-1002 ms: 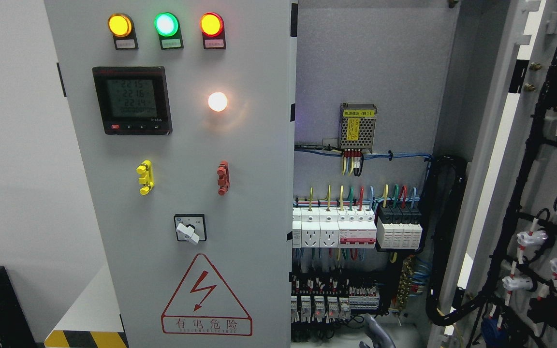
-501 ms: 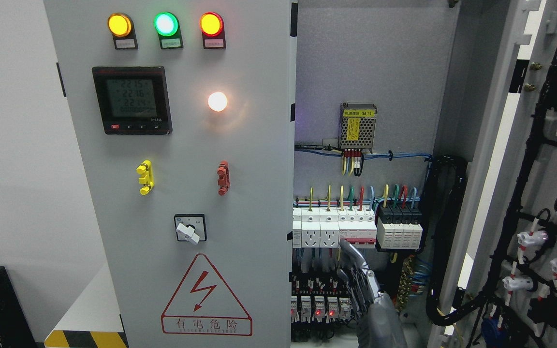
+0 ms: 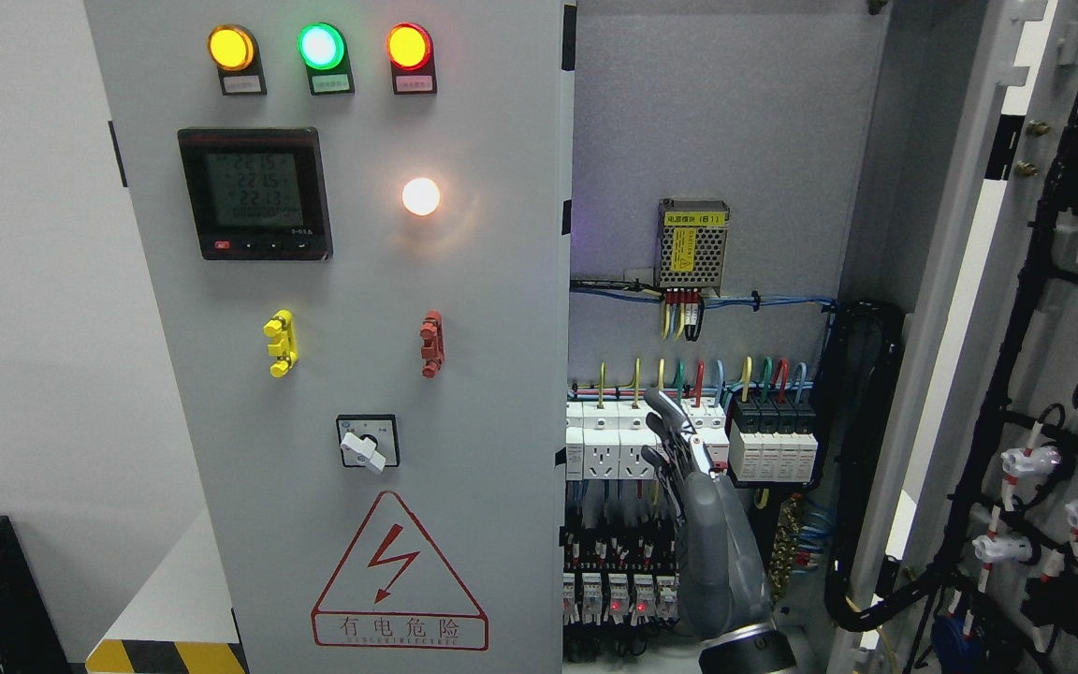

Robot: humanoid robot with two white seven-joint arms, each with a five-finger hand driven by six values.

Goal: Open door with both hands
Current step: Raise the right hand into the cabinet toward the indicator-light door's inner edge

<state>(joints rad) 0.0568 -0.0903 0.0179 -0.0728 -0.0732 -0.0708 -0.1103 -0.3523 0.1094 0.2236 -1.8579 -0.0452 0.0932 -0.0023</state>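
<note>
The slim grey fingers (image 3: 665,412) of the right hand (image 3: 689,468) are stretched almost straight and lightly spread, pointing upward and holding nothing. Their tips lie over the row of white circuit breakers with a red strip (image 3: 706,429), near the middle of the open cabinet's back panel. I cannot tell whether they touch the breakers or hang just in front. The white plastic sockets (image 3: 609,457) sit just beside them towards the cabinet's centre post, and the block of black breakers (image 3: 773,435) is on the other side. The thin coloured wires (image 3: 745,374) rise directly above.

The tall grey metal left door (image 3: 464,281), with its lamps and meter, looks closed, its free edge along the centre post. The right door with a black wiring harness on its inner face (image 3: 1063,374) stands swung open at the cabinet's right edge.

The risk is the hand's position among live parts. A fingertip could flip a breaker lever or snag a wire, and reaching for the left door's edge means sweeping across the sockets.
</note>
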